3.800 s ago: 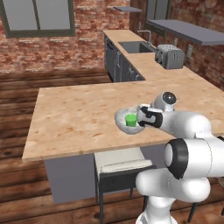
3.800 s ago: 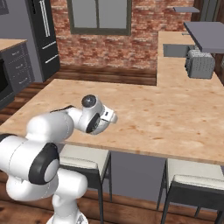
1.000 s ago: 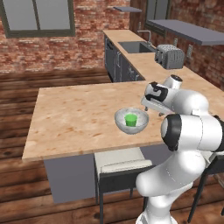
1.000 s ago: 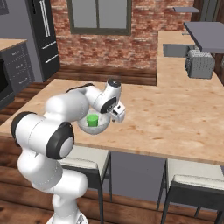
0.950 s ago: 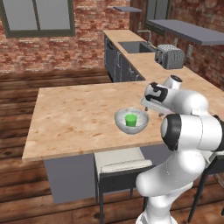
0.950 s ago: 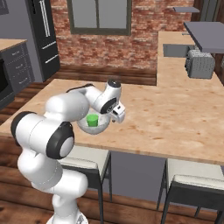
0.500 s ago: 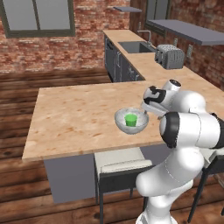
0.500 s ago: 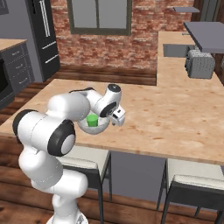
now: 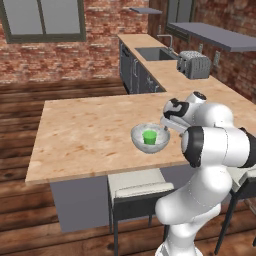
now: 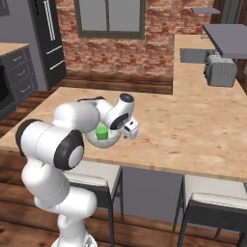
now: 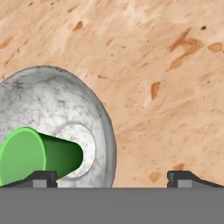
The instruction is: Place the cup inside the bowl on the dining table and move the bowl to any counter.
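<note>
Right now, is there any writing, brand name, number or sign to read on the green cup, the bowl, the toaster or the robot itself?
None: no readable text, number or sign.
The cup: plain green, unmarked.
The bowl: only grey speckles, no lettering.
The toaster: no visible label; too small to rule out fine print.
The robot arm and its hand: plain white and dark, no logo visible.
The dining table: wood-grain pattern only.

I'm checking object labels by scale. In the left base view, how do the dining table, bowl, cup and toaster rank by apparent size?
1. dining table
2. toaster and bowl: these look about alike, and the toaster stands farther from the camera, so I won't rank them.
3. cup, standing inside the bowl
</note>
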